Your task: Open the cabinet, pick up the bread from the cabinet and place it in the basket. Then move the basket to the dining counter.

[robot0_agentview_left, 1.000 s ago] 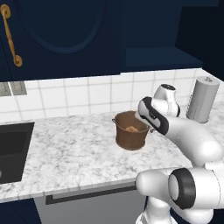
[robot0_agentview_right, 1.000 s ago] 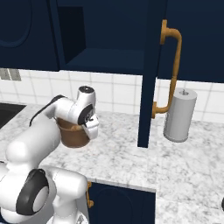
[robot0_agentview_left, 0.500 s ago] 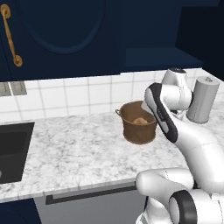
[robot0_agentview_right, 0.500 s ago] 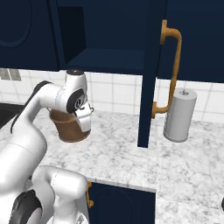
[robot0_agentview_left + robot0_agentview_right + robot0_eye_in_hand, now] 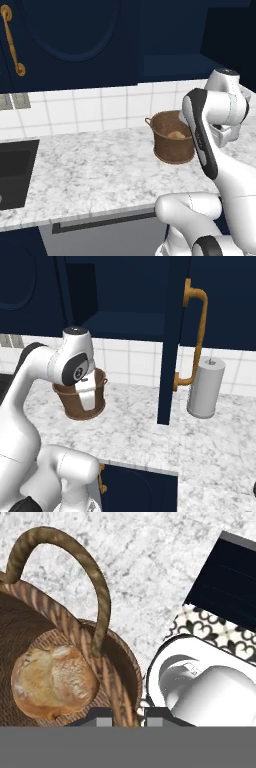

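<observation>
My gripper (image 5: 125, 716) is shut on the rim of the copper-brown basket (image 5: 172, 144), close to one loop handle (image 5: 95, 577). The basket (image 5: 80, 401) hangs tilted, just above the marble worktop (image 5: 90, 175). A golden-brown bread (image 5: 52, 682) lies on the basket's woven bottom. To the right the navy cabinet door (image 5: 170, 331) stands open, edge on, with its brass handle (image 5: 194, 336) facing right. The dining counter is out of view.
A tall grey cylinder (image 5: 205, 387) stands on the worktop right of the open door. A black sink (image 5: 15, 172) is set in at the far left. A closed navy cabinet door (image 5: 70, 40) hangs above the worktop. The grey drawer front (image 5: 100, 225) runs below its edge.
The arm has risen and swung, carrying the basket with the bread a little to the right in the left base view and tilting it. The gripper has stayed shut on the rim.
</observation>
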### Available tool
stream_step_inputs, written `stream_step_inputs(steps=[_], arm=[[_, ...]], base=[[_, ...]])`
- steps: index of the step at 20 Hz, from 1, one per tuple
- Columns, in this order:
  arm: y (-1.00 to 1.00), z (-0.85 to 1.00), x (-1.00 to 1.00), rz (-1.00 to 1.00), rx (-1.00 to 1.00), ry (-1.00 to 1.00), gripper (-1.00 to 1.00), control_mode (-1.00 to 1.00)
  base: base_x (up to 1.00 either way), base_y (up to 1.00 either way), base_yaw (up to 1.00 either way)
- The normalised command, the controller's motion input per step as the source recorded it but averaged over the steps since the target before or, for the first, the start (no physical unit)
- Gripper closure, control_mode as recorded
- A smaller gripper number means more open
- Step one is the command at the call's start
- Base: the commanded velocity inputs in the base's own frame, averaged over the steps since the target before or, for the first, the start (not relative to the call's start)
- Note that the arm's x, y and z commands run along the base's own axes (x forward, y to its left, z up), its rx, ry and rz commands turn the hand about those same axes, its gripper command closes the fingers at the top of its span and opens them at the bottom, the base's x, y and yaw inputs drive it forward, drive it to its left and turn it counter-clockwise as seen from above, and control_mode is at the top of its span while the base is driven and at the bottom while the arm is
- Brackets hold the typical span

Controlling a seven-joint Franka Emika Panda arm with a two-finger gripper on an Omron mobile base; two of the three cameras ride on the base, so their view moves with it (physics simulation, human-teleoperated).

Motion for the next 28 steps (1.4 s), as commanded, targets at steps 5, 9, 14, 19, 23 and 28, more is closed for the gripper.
stream_step_inputs(steps=[5, 9, 14, 19, 23, 28], arm=[[-0.21, 0.25, -0.38, -0.17, 0.0, 0.0, 1.0, -1.0], [0.07, 0.22, -0.42, -0.07, 0.0, -0.05, 1.0, 1.0], [0.0, 0.0, 0.0, 0.0, 0.0, 0.0, 1.0, 1.0], [0.0, 0.0, 0.0, 0.0, 0.0, 0.0, 1.0, 1.0], [0.0, 0.0, 0.0, 0.0, 0.0, 0.0, 1.0, 1.0], [0.0, 0.0, 0.0, 0.0, 0.0, 0.0, 1.0, 1.0]], base=[[0.0, 0.0, 0.0], [-0.11, 0.14, 0.0], [-0.84, 0.62, 0.15], [-0.06, 0.74, 0.77], [0.0, 0.08, 1.0], [0.0, 0.0, 1.0]])
